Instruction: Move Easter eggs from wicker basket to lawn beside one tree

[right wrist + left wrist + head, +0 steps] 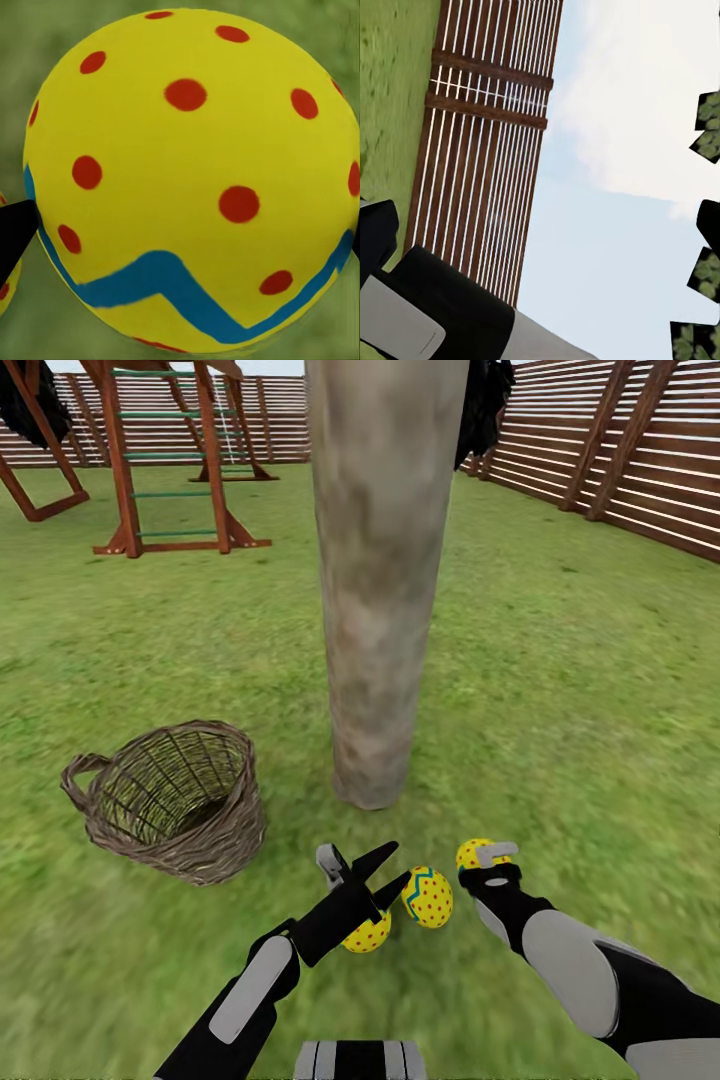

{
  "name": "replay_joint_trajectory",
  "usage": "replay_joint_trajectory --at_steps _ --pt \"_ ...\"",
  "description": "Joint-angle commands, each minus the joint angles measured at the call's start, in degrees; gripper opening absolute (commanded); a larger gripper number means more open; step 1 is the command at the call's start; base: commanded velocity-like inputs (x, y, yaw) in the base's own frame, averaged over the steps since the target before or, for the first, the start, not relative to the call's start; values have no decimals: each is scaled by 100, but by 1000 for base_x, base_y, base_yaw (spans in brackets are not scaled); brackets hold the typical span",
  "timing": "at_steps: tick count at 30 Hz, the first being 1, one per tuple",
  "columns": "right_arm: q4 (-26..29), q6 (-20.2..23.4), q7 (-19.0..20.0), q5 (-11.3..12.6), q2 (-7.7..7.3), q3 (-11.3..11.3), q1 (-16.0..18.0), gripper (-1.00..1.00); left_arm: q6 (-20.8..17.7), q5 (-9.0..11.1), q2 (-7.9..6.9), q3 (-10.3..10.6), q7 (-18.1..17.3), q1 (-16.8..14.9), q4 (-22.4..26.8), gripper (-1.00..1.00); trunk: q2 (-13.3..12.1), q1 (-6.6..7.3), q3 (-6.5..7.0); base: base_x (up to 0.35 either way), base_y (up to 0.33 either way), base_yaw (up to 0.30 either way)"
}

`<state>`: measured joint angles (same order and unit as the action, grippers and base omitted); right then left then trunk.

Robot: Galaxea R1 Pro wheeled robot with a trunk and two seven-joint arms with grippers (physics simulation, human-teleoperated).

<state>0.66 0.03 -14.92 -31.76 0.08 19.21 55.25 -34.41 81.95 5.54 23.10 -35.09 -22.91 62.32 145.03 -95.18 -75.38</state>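
The tree's thick grey-beige trunk (378, 610) rises from the lawn (560, 690) in mid view. Left of it the wicker basket (172, 800) leans over, and no egg shows inside. Three yellow Easter eggs lie near the trunk's foot. One egg (428, 897) rests on the grass. A second egg (367, 936) is partly hidden under my left gripper (388, 870), which hangs open above it. The third egg (472, 852) (187, 180) sits between the fingers of my right gripper (486, 860), low at the grass; a dark fingertip (15, 234) touches its side.
A wooden play set (170, 460) stands far back left. The brown slat fence (640, 450) (487, 150) runs along the back and right. Dark conifer-like foliage (485, 400) hangs behind the trunk. Open grass spreads right of the tree.
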Motion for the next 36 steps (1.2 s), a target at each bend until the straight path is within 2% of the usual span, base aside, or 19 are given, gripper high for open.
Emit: replay_joint_trajectory --at_steps 1,16,33,36 --pt "-4 -25 -11 -37 1 47 3 -100 -40 49 0 2 2 -3 -5 100 3 -1 -27 0 0 0" --pt "31 -153 -44 -33 1 47 -68 -100 -39 49 0 2 6 -3 -1 100 23 -40 -359 0 0 0" --pt "31 -161 -55 -32 -8 47 -75 -100 -39 58 0 2 -26 -3 -3 100 23 -40 -359 75 -43 0" --pt "29 -161 -55 -32 -8 47 -74 -100 -39 56 0 2 -17 -3 -1 100 27 -48 -425 0 0 0"
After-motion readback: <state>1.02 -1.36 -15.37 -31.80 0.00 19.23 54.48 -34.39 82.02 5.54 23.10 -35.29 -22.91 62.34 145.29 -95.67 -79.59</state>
